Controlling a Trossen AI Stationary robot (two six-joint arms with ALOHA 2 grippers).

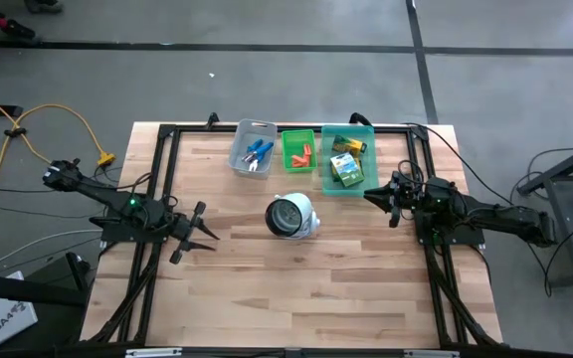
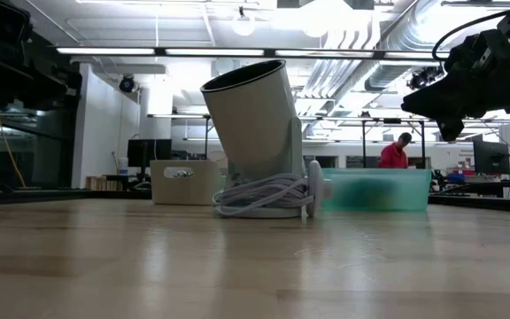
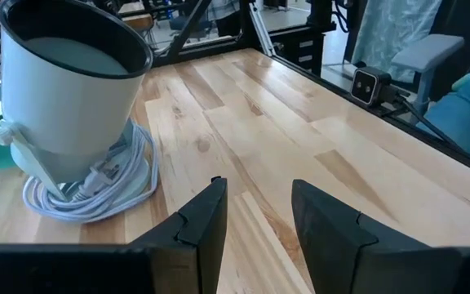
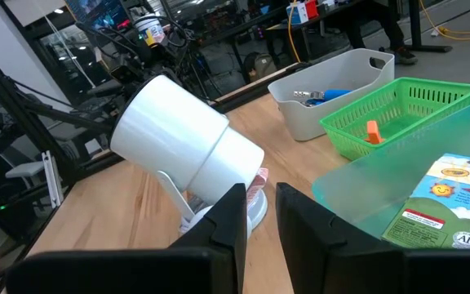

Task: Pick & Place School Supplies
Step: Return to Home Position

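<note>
The school supplies lie in three bins at the table's far edge. Blue-handled scissors [image 1: 258, 153] are in the grey bin [image 1: 242, 159], red-pink stubs [image 1: 300, 154] in the green bin [image 1: 298, 136], and crayon boxes [image 1: 347, 165] in the teal bin [image 1: 346, 189]. My left gripper [image 1: 199, 234] [image 3: 259, 204] hovers open over bare table, left of the round white object [image 1: 291, 216]. My right gripper [image 1: 376, 199] [image 4: 261, 204] hangs above the table just near of the teal bin [image 4: 365, 192], with a narrow gap between its fingers and nothing held. A small pink bit [image 4: 257, 184] shows by the white object's base.
The round white object [image 2: 259, 133] stands tilted at mid-table on its base, with a white cord [image 3: 96, 192] coiled around it. A black frame [image 1: 167, 189] runs along the table's left, right and far sides. Bare wood [image 1: 296, 293] stretches toward the near edge. A person in red [image 2: 397, 152] is far behind.
</note>
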